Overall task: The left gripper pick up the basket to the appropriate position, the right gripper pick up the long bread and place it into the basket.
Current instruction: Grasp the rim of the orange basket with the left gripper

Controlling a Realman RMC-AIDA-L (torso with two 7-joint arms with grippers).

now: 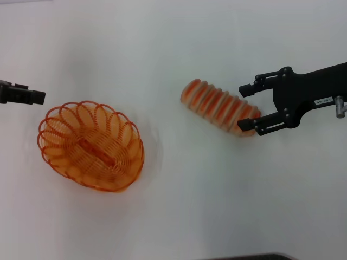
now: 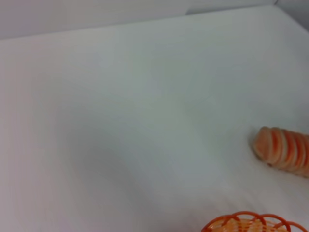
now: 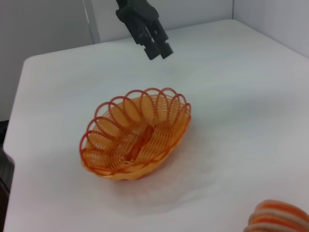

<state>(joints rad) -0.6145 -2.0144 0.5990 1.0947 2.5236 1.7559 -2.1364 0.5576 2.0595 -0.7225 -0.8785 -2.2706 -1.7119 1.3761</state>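
The orange wire basket [image 1: 60, 125] stands empty on the white table at the left; it also shows in the right wrist view [image 3: 104, 126] and its rim in the left wrist view [image 2: 251, 221]. My left gripper [image 1: 37, 97] hovers at the far left, behind the basket and apart from it, fingers partly open and holding nothing; it also shows in the right wrist view [image 3: 158, 49]. The long bread [image 1: 217, 106] lies at centre right. My right gripper [image 1: 247, 107] is open, with one finger above the bread's right end and the other behind it.
The white tabletop [image 1: 179, 206] stretches between the basket and the bread. A dark edge [image 1: 255, 257] shows at the front of the head view. In the right wrist view the table's edge [image 3: 14, 159] lies beyond the basket.
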